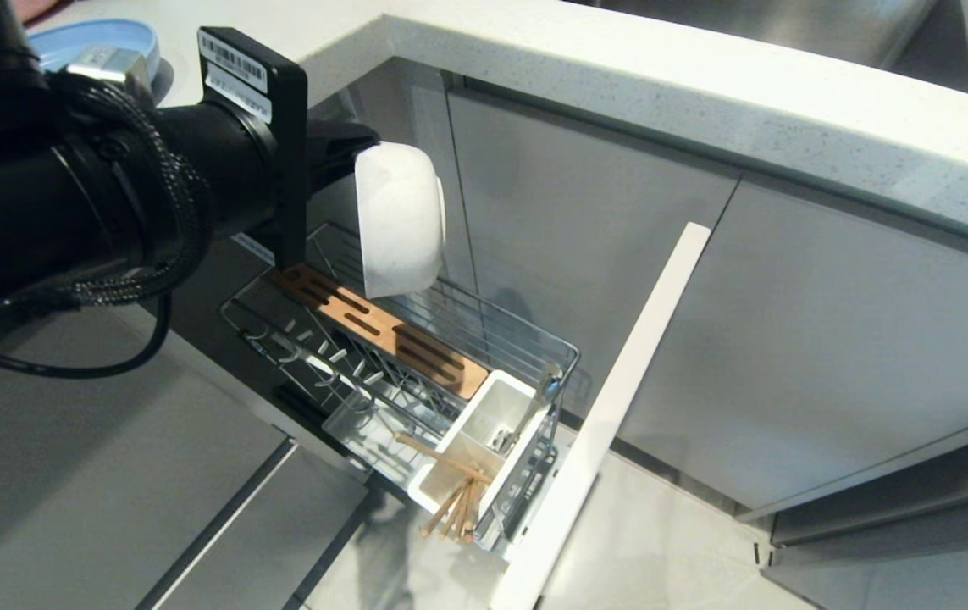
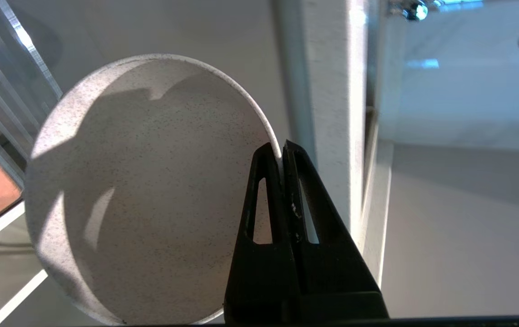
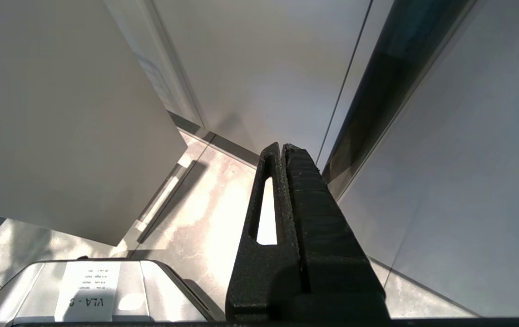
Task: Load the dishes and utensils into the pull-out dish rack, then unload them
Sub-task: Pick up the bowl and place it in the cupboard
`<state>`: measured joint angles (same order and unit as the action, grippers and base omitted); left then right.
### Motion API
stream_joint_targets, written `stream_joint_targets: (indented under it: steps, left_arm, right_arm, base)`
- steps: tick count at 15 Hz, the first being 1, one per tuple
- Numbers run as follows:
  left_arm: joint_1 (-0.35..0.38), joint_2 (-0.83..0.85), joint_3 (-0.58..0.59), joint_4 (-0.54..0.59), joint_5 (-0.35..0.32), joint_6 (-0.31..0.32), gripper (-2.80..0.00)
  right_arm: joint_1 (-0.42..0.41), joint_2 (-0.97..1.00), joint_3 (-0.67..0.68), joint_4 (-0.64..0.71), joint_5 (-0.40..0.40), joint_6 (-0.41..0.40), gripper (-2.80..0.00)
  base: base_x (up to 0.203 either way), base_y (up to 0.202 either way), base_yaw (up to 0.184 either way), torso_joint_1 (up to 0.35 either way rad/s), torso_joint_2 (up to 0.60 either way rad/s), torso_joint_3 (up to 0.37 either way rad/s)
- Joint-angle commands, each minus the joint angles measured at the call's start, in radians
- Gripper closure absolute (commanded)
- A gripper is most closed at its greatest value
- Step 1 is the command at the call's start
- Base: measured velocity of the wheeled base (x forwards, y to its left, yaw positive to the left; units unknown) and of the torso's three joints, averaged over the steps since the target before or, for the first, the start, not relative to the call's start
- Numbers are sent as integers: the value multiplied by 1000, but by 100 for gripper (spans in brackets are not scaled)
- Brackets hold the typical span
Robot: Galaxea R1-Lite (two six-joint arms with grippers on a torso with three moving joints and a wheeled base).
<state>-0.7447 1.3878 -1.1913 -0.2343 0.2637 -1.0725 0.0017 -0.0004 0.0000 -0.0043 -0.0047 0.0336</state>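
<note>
My left gripper [image 2: 282, 150] is shut on the rim of the off-white bowl [image 2: 150, 195]. The bowl [image 1: 399, 220] hangs on its side above the back end of the pull-out dish rack [image 1: 534, 339], over the tan wooden strip [image 1: 382, 330]. The rack's white caddy [image 1: 526, 390] holds the wooden chopsticks [image 1: 450, 500] and the silver spoons [image 1: 544, 391]. The rack's door front [image 1: 611, 407] stands pulled out towards me. The pale-blue plate [image 1: 102, 42] lies on the counter behind my left arm. My right gripper [image 3: 283, 147] is shut and empty, parked low beside the cabinets.
The white speckled countertop [image 1: 704, 93] overhangs the rack, with a steel sink [image 1: 788, 25] at its far right. Grey cabinet doors [image 1: 788, 339] flank the rack on both sides. My base [image 3: 82, 290] and the pale tiled floor [image 3: 205, 218] show under the right gripper.
</note>
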Motion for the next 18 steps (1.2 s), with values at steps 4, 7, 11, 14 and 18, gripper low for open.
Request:
stream_joint_targets:
  steps: [4, 7, 11, 14, 18]
  left_arm:
    - [-45, 59, 13, -4, 178, -82, 0]
    - [-53, 93, 25, -63, 241, -111, 0]
    - [-43, 122, 103, -103, 270, -133, 0]
    - [-42, 176, 157, -203, 273, -158, 0]
    - [-36, 282, 231, -405, 301, -154, 0]
  right_arm:
    - [0, -4, 2, 0, -1, 0, 0]
    - [0, -4, 2, -2, 0, 0, 0]
    - [1, -4, 2, 0, 0, 0, 0]
    - [0, -4, 2, -1, 0, 0, 0]
    - [1, -4, 2, 0, -1, 0, 0]
  base:
    - [0, 0, 0, 0, 0, 0]
    - [0, 0, 0, 0, 0, 0]
    - [0, 0, 0, 0, 0, 0]
    - [0, 0, 0, 0, 0, 0]
    - [0, 0, 0, 0, 0, 0]
